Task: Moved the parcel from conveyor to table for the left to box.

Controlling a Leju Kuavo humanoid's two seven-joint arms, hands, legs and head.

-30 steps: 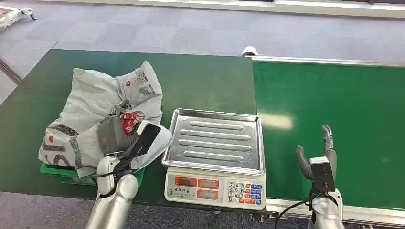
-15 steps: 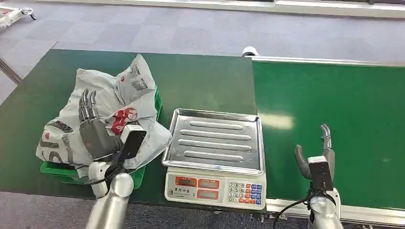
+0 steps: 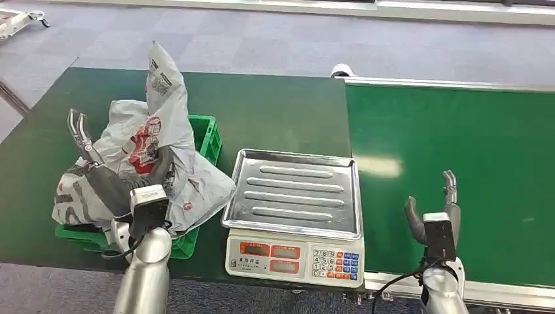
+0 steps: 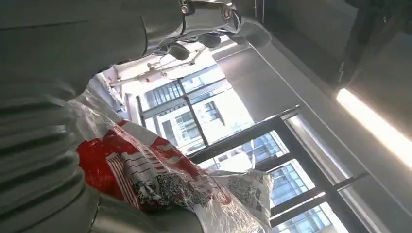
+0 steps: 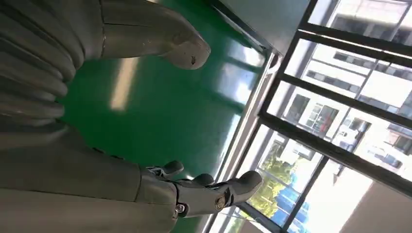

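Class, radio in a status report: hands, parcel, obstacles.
Left hand open against grey plastic parcel. Parcel lies on green crate. Right hand open above green conveyor.

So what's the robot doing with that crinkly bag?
The robot's left hand is working a grey parcel bag into a green crate on the table. The fingers are spread against the bag, which sticks up out of the crate. The right hand hovers open over the green conveyor. The scale is bare.

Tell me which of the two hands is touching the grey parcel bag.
The left hand: it is pressed against the grey parcel bag lying in the green crate. The right hand is raised, open and empty, over the conveyor belt, well clear of the bag.
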